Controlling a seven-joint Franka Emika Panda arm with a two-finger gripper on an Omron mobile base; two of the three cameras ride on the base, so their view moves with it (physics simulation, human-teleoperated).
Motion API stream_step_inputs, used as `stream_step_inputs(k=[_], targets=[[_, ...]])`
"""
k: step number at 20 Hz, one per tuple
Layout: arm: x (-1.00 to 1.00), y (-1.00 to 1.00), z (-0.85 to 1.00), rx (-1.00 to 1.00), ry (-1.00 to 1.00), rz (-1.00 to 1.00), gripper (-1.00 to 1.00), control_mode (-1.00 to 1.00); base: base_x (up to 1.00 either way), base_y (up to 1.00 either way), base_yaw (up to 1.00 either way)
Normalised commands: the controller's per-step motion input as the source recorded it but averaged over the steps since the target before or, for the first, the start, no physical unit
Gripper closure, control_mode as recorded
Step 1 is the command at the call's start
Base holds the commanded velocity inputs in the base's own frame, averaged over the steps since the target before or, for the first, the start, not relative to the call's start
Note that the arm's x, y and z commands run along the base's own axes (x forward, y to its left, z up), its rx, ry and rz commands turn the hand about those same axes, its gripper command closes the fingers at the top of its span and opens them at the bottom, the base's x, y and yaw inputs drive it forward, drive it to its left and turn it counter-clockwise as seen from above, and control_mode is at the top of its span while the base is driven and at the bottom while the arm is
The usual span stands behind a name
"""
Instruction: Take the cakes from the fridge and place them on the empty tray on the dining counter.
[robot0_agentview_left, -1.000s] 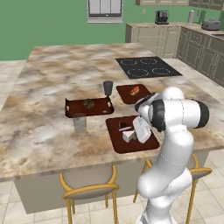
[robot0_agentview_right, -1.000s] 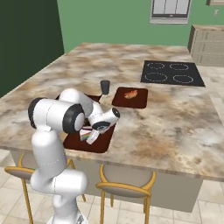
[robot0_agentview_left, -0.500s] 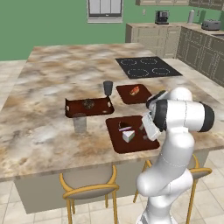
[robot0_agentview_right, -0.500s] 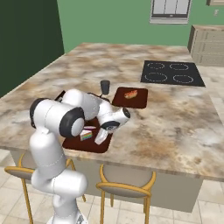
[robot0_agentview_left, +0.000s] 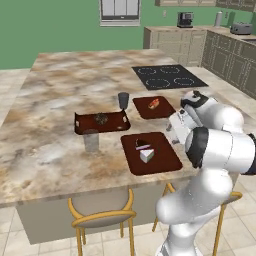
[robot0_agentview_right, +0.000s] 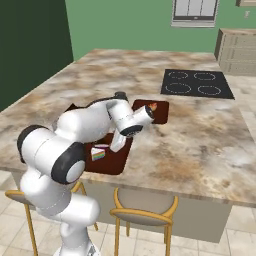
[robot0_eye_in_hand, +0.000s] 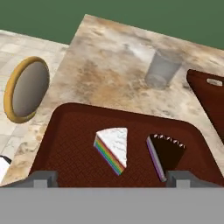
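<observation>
Two cakes lie side by side on the flat dark red-brown tray (robot0_eye_in_hand: 65, 144): a white-topped wedge with rainbow layers (robot0_eye_in_hand: 113, 148) and a dark chocolate wedge (robot0_eye_in_hand: 166, 152). In the left base view the white cake (robot0_agentview_left: 146, 155) and the dark one (robot0_agentview_left: 142, 145) sit mid-tray (robot0_agentview_left: 167, 160), near the front edge of the dining counter (robot0_agentview_left: 75, 85). My gripper (robot0_eye_in_hand: 113, 179) hangs open just above and right of the tray (robot0_agentview_left: 172, 134), holding nothing. From the right, the gripper (robot0_agentview_right: 116, 144) is beside the rainbow cake (robot0_agentview_right: 98, 153). The fridge is out of view.
A rimmed tray with a round dark pastry (robot0_agentview_left: 101, 121) lies behind left. A small tray with reddish food (robot0_agentview_left: 153, 106), a dark cup (robot0_agentview_left: 123, 99) and a clear glass (robot0_agentview_left: 91, 140) stand nearby. The black cooktop (robot0_agentview_left: 162, 76) is farther back. Yellow stools (robot0_agentview_left: 102, 210) stand below the counter edge.
The gripper went from shut to open, leaving a cake on the tray. The hand then drew back up and to the right, away from the cakes.
</observation>
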Motion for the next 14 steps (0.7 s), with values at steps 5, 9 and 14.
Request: stream_step_inputs(k=[5,9,14], targets=[[-0.74,-0.02,0.99,-0.01,-0.16,-0.01,-1.00,-1.00,0.00,0.00,0.00],[-1.00,-0.04,0.86,0.00,-0.36,-0.14,-1.00,-1.00,0.00,0.00,0.00],[-1.00,0.00,0.75,-0.01,-0.48,-0.14,-1.00,-1.00,0.00,0.00,0.00]])
